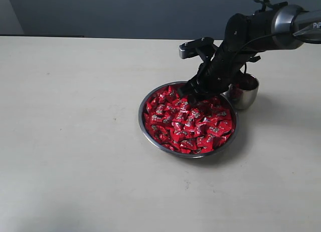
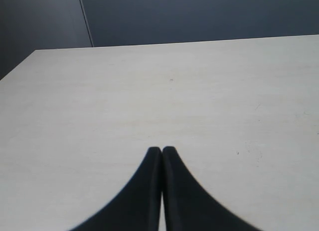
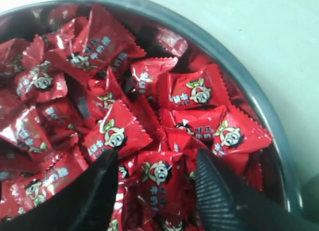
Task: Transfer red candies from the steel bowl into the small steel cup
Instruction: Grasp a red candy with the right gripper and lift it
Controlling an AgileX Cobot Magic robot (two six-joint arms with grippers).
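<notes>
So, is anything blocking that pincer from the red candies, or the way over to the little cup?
Nothing visible does. The right pincer hangs open just above the red candies in the steel bowl. The small steel cup stands close beside the bowl, with nothing seen between them.

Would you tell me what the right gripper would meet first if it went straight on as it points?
Most likely the red candies heaped in the steel bowl: the open right gripper points down at them, with nothing between.
</notes>
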